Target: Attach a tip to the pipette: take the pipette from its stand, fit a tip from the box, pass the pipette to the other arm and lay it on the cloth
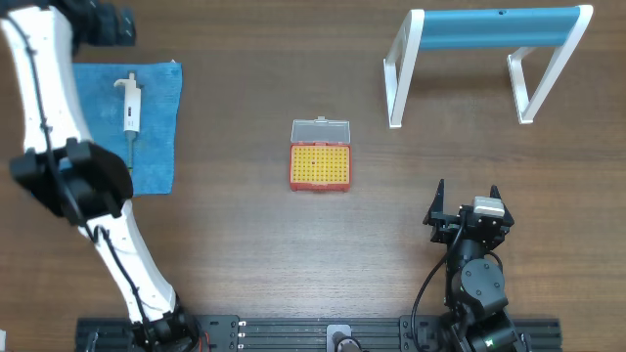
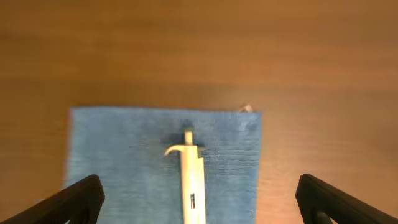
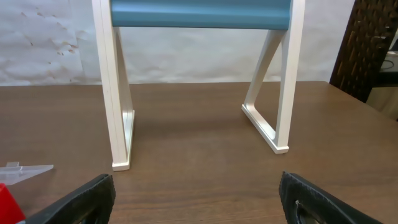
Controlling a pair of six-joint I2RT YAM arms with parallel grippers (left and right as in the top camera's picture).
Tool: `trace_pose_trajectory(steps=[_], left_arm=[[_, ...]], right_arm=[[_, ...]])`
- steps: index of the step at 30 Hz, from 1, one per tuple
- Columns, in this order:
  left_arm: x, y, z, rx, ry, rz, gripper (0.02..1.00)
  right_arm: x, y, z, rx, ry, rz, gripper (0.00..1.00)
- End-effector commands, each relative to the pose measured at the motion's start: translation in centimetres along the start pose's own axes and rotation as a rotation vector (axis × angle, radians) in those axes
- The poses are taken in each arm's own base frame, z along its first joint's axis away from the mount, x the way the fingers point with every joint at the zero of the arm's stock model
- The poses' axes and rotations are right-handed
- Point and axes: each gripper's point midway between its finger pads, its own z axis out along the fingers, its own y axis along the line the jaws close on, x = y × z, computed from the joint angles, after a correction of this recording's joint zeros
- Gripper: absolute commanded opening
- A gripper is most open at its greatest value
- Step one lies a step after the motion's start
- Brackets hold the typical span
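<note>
The white pipette (image 1: 129, 103) lies flat on the blue cloth (image 1: 156, 108) at the table's far left, its thin tip end pointing toward the arm bases. My left gripper (image 1: 110, 27) hangs above it, open and holding nothing. From the left wrist, the pipette (image 2: 193, 180) rests on the cloth (image 2: 124, 155) between the spread fingers of that gripper (image 2: 199, 183), untouched. The tip box (image 1: 320, 166), red with yellow tips and a clear lid folded back, sits mid-table. My right gripper (image 1: 467, 191) stands open and empty low at the right, facing the stand (image 3: 199, 12).
The white-legged stand with a blue bar (image 1: 494, 29) occupies the back right and carries nothing. A corner of the tip box's lid (image 3: 25, 169) shows in the right wrist view. Bare wooden table lies between the cloth, the box and the right arm.
</note>
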Motion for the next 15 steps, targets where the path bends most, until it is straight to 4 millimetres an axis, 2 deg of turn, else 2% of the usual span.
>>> trace_pose_trajectory(steps=[1, 3, 5, 6, 9, 10, 13, 15], left_arm=[[-3.1, -1.8, -17.6, -0.021, -0.330, 0.036, 0.998], [-1.7, -2.6, -23.2, -0.031, -0.411, 0.032, 0.998], [0.8, -3.3, -27.9, -0.050, -0.479, 0.032, 0.998], [2.3, -3.9, -29.4, -0.053, -0.507, 0.034, 0.998], [6.5, -6.4, -31.4, -0.034, -0.565, 0.072, 0.998], [8.2, -8.3, -31.6, 0.005, -0.579, 0.107, 0.998], [13.2, -13.9, -31.2, 0.146, -0.559, 0.236, 0.998], [15.7, -15.5, -30.6, 0.200, -0.521, 0.285, 0.998]], right_arm=[[0.2, -0.2, 0.0, 0.015, 0.004, -0.017, 0.869], [0.2, -0.2, 0.0, 0.015, 0.004, -0.018, 0.869], [0.2, -0.2, 0.0, 0.015, 0.004, -0.018, 0.869], [0.2, -0.2, 0.0, 0.015, 0.004, -0.017, 0.869], [0.2, -0.2, 0.0, 0.015, 0.004, -0.017, 0.869], [0.2, -0.2, 0.0, 0.015, 0.004, -0.017, 0.869], [0.2, -0.2, 0.0, 0.015, 0.004, -0.018, 0.869], [0.2, -0.2, 0.0, 0.015, 0.004, -0.017, 0.869]])
